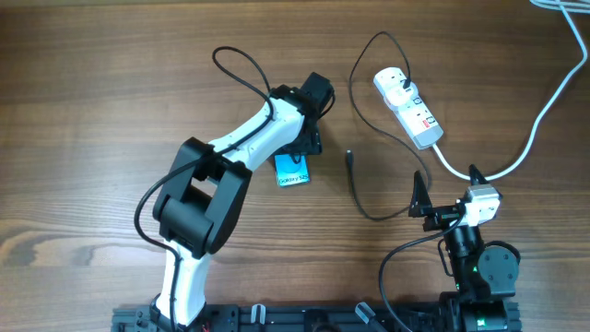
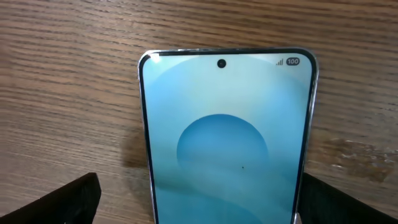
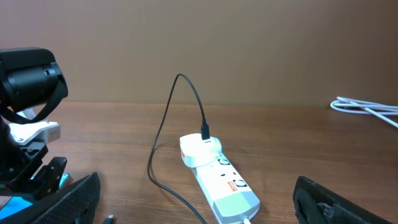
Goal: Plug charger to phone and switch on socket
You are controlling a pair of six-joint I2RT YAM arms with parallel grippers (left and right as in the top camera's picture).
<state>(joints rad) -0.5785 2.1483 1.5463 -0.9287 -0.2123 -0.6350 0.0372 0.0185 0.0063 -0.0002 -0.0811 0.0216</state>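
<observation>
The phone (image 1: 293, 171) lies flat on the table, its blue-turquoise screen up, partly under my left gripper (image 1: 304, 148). In the left wrist view the phone (image 2: 224, 143) lies between the open fingers of the left gripper (image 2: 199, 202); the right finger is close to its edge, the left finger stands apart. The socket (image 1: 408, 106) lies at the back right with the charger's white plug (image 1: 392, 81) in it. The black cable (image 1: 369, 115) loops over the table to its connector tip (image 1: 349, 159), which lies loose. My right gripper (image 1: 447, 189) is open and empty, facing the socket (image 3: 224, 186).
The socket's thick white cord (image 1: 544, 111) runs off to the back right corner and passes just behind my right gripper. It also shows in the right wrist view (image 3: 367, 109). My left arm (image 3: 25, 81) stands at the left of that view.
</observation>
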